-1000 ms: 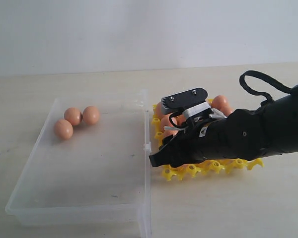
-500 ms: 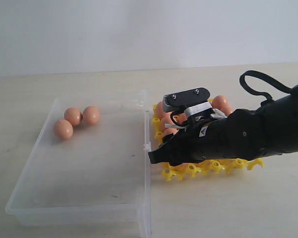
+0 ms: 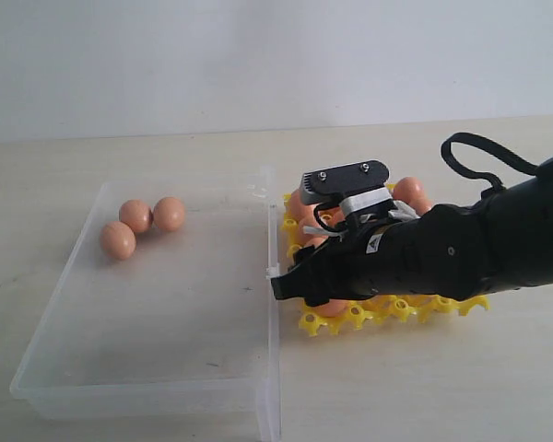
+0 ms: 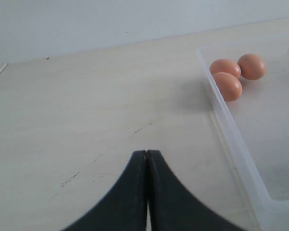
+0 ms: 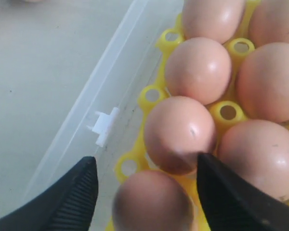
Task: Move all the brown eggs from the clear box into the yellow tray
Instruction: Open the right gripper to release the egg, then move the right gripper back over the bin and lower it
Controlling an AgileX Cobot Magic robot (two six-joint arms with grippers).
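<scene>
Three brown eggs point(image 3: 135, 215) lie together in the far left corner of the clear box point(image 3: 166, 313); the left wrist view shows the same eggs point(image 4: 226, 85) inside the box wall point(image 4: 236, 144). Several more eggs point(image 5: 197, 70) fill cups of the yellow tray point(image 3: 350, 318). My right gripper point(image 3: 300, 279) hangs low over the tray's corner by the box. It is open point(image 5: 145, 162), with an egg point(image 5: 151, 204) resting in a cup between the fingers and a gap on each side. My left gripper point(image 4: 147, 153) is shut on nothing, over the bare table left of the box.
The box's white clasp tab point(image 5: 103, 126) sits on the wall right beside the tray point(image 5: 156, 96). The right arm's black body point(image 3: 461, 249) covers most of the tray. A black cable loop point(image 3: 479, 152) arches above the arm.
The right jaws have widened, the near fingertip edging left toward the box wall. The three eggs in the box have not moved.
</scene>
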